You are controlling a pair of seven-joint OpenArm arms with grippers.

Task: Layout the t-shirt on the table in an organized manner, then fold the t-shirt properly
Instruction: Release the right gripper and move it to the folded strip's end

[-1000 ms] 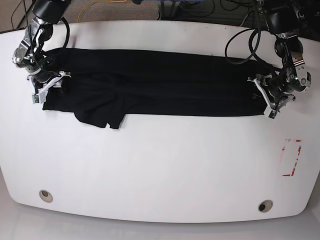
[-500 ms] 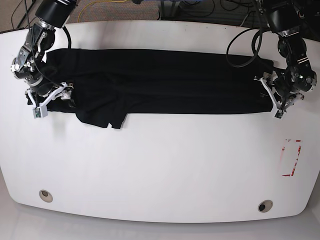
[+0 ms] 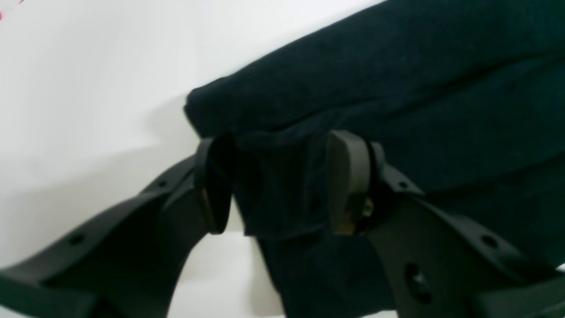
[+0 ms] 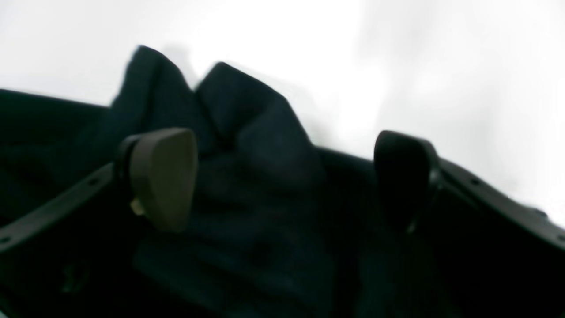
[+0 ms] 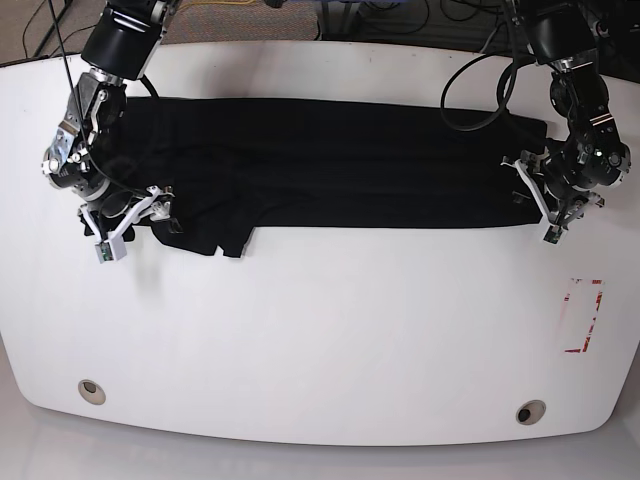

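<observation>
Black soft cloth t-shirt (image 5: 350,165) laid in a long band across the far side of the smooth white table (image 5: 300,335). Left gripper (image 3: 280,181) with jaws moderately parted, right gripper (image 4: 284,176) with jaws wide; no grip visible at either. Probably mid-fold; next, tuck in the loose left-hand flap. Neck and sleeves impossible to make out, ends partly hidden.

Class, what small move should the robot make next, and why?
Probably lower the right gripper and close it on the t-shirt's raised fold: its jaws stand open on either side, and that rumpled part juts from the shirt's otherwise straight edge.
</observation>
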